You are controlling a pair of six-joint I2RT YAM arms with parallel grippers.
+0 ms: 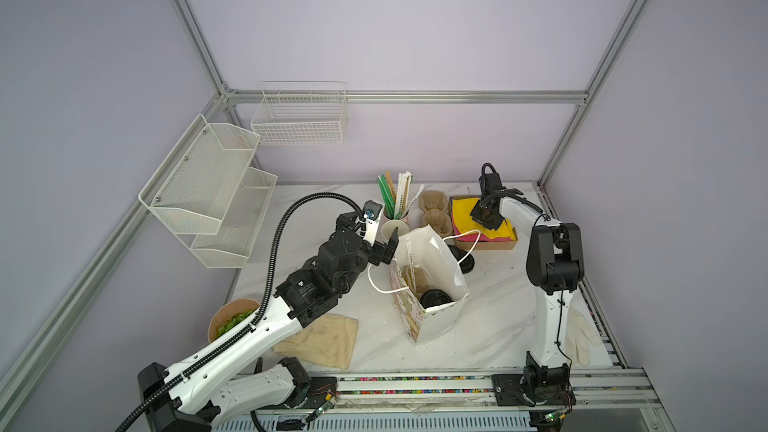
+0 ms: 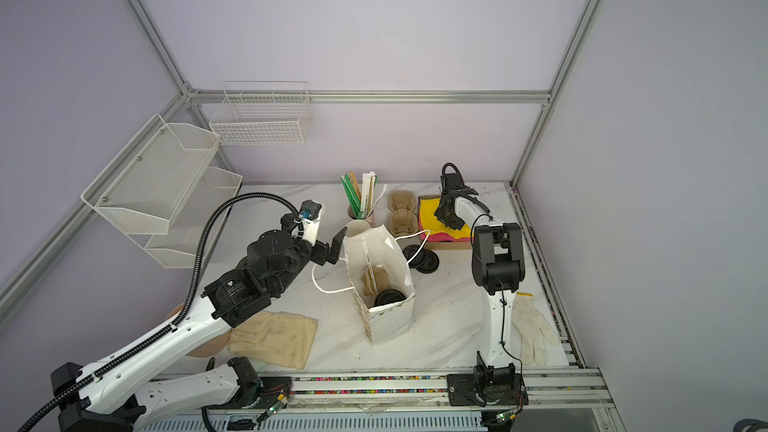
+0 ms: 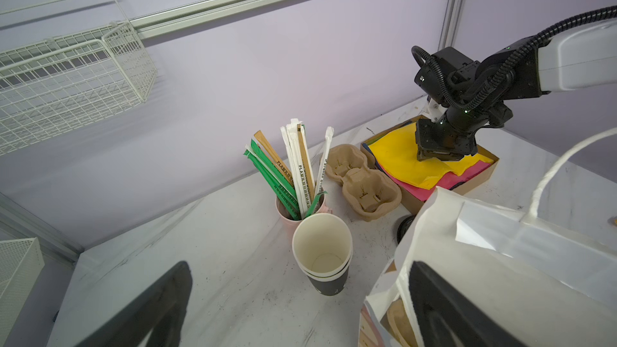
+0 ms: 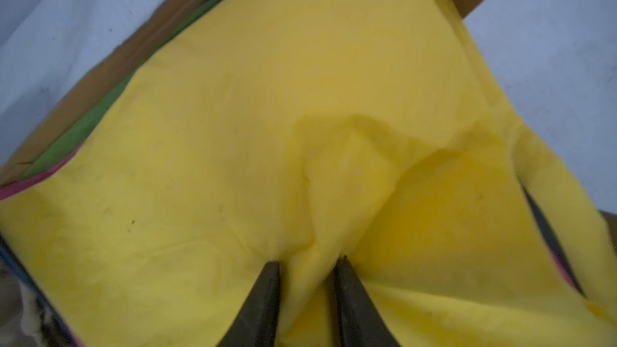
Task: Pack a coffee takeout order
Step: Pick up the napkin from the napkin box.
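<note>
In both top views my right hand [image 1: 485, 218] is down on the yellow sheet [image 1: 462, 210], the topmost layer in the cardboard tray [image 1: 496, 245] at the back right of the counter [image 1: 498, 317]. At centre frame the paper bag [image 1: 440, 317] stands open, with the lidded cup [image 1: 435, 297] seated in a cup carrier [image 1: 417, 280] inside. My left hand [image 1: 384, 249] is spread wide at the bag's left rim, I judge to keep the mouth open for the sheet.

The left wrist view shows its fingers [image 3: 150, 308] far apart. The one at lower right is against the bag's wall, but I cannot tell whether it is inside or outside the rim.

In the right wrist view the tips stand close together at the bottom of the frame. They are still part open about a raised fold of the yellow sheet, so the top layer alone should lift.
</note>
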